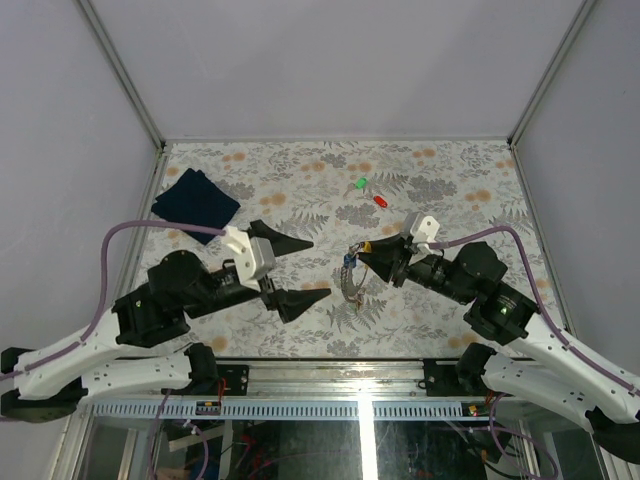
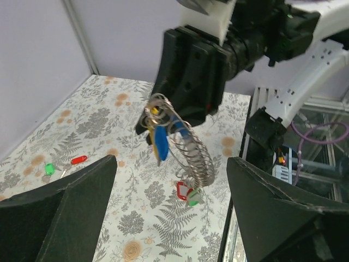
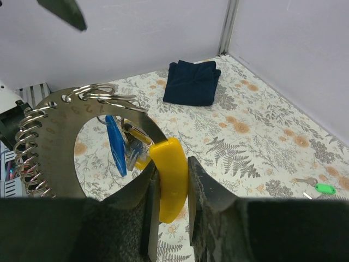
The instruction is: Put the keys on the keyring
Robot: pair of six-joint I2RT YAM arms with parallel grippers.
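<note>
Keyring held aloft, two keys not yet threaded.

The right end effector [image 3: 174, 188] pinched a yellow tag [image 3: 170, 164] at the keyring [image 3: 54, 125], holding the ring, its blue tag [image 3: 114, 144] and its coiled chain clear above the surface [image 1: 250, 170]. The left end effector [image 1: 321, 268] stood spread and empty just beside it. A green key [image 1: 361, 184] and a red key [image 1: 381, 200] lay loose near each other on the surface, well apart from the ring. The step in hand looked like bringing the left gripper to the held keyring: the left arm would need to reach out and close on it there.
</note>
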